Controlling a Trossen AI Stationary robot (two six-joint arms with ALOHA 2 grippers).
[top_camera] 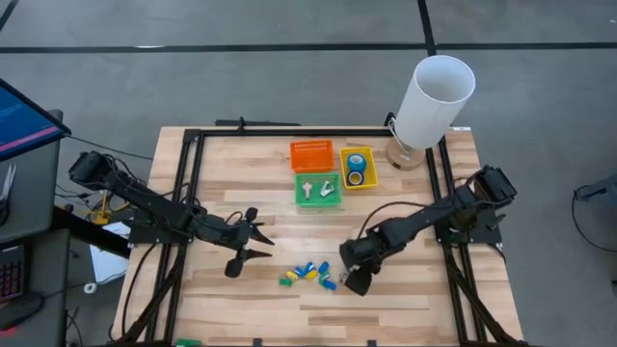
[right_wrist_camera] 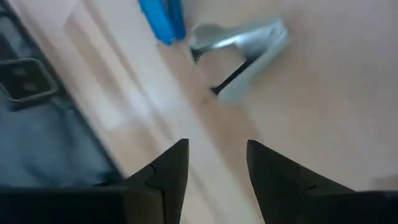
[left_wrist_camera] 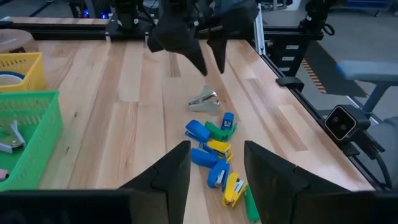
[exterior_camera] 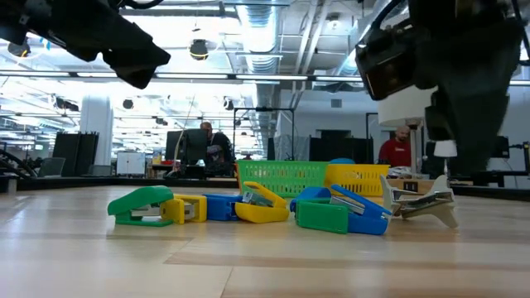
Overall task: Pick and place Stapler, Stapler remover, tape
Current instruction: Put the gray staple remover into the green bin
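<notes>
Nearest the front edge of the pale wooden worktop (top_camera: pixel 405 183), a loose huddle of small plastic staplers (top_camera: pixel 307 273) in blue, yellow and green lies just in front of the middle, several touching or leaning on each other. At the right end of that huddle, a little apart from the nearest blue stapler, lies a silver metal claw-shaped staple remover (right_wrist_camera: pixel 239 46) on bare wood.

The right tool (top_camera: pixel 354 280) hovers close above that remover, its two dark fingers (right_wrist_camera: pixel 165 171) standing apart with nothing between them, the remover lying just ahead of the tips. It looks lined up to come down and take the remover, which sits clear enough of the heap to be gripped alone.

The left tool (top_camera: pixel 253 234) hangs over the worktop to the left of the huddle, well apart from it, with its fingers (left_wrist_camera: pixel 169 176) parted and empty, pointing across at the pile; probably waiting its turn.

Farther back, past the middle of the worktop, three small mesh baskets stand close together. The green basket (top_camera: pixel 301 200) already holds a silver and a pink staple remover, so this seems the sorting spot for them. To its right the yellow basket (top_camera: pixel 370 179) holds the blue ring-shaped rolls of tape (top_camera: pixel 356 170), so that part looks done. The orange basket (top_camera: pixel 310 154) behind the green one shows nothing inside; likely it awaits the staplers.

At the far right corner stands a tall white cylinder (top_camera: pixel 434 99) on a round wooden base.
</notes>
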